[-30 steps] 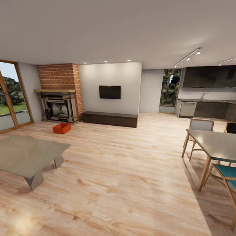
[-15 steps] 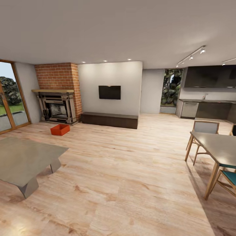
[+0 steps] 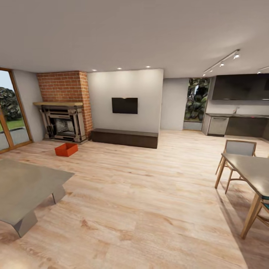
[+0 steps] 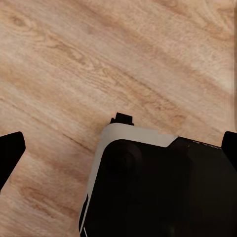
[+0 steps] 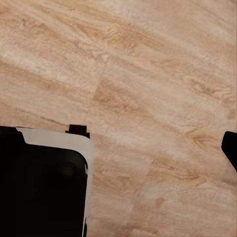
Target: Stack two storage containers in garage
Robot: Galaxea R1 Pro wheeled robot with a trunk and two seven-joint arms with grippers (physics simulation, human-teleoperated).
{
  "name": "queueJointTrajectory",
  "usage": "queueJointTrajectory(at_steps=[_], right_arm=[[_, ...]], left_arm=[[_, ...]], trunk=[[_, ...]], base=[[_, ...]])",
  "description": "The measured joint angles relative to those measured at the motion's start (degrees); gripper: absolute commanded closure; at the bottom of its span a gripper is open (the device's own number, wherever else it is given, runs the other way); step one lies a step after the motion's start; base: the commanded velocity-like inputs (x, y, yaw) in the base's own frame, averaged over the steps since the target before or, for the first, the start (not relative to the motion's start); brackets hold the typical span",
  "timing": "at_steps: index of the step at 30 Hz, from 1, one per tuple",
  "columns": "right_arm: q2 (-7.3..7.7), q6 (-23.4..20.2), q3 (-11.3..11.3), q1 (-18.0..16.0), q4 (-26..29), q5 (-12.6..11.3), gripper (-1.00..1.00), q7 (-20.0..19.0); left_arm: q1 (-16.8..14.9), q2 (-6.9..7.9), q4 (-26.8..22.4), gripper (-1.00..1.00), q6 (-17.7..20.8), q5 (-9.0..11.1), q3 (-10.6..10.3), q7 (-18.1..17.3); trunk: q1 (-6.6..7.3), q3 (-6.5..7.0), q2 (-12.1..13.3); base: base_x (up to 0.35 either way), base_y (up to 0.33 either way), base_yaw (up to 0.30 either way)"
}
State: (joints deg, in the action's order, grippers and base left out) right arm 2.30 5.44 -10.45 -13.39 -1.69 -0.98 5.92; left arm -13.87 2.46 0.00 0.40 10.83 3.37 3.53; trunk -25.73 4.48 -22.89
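One orange-red storage container (image 3: pixel 66 149) sits on the living room's wood-plank floor (image 3: pixel 149 194) before the fireplace (image 3: pixel 61 123); no legible writing; both grippers' fingers spread apart.

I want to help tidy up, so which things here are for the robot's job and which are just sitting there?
For the job:
- orange-red storage container on the wood floor by the fireplace

Just there:
- low grey table
- wall TV
- long dark bench
- dining table and chair
- kitchen counter
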Motion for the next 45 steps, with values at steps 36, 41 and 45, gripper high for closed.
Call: queueJointTrajectory(at_steps=[36, 41, 45], right_arm=[[0.16, -0.39, -0.07, 0.0, 0.02, 0.3, -1.0, -0.09], [0.26, -0.37, -0.08, 0.0, 0.02, 0.34, -1.0, -0.09], [0.37, -0.4, -0.04, 0.0, 0.02, 0.34, -1.0, -0.03]], left_arm=[[0.0, 0.0, 0.0, -1.0, 0.07, 0.0, 0.01, 0.0], [0.0, 0.0, 0.0, -1.0, 0.07, 0.0, -0.03, 0.0], [0.0, -0.02, 0.0, -1.0, 0.0, -0.02, -0.02, 0.0]], trunk=[[0.0, 0.0, 0.0], [0.0, 0.0, 0.0], [0.0, 0.0, 0.0]], base=[[0.323, 0.0, 0.0], [0.323, 0.0, 0.0], [0.323, 0.0, 0.0]])
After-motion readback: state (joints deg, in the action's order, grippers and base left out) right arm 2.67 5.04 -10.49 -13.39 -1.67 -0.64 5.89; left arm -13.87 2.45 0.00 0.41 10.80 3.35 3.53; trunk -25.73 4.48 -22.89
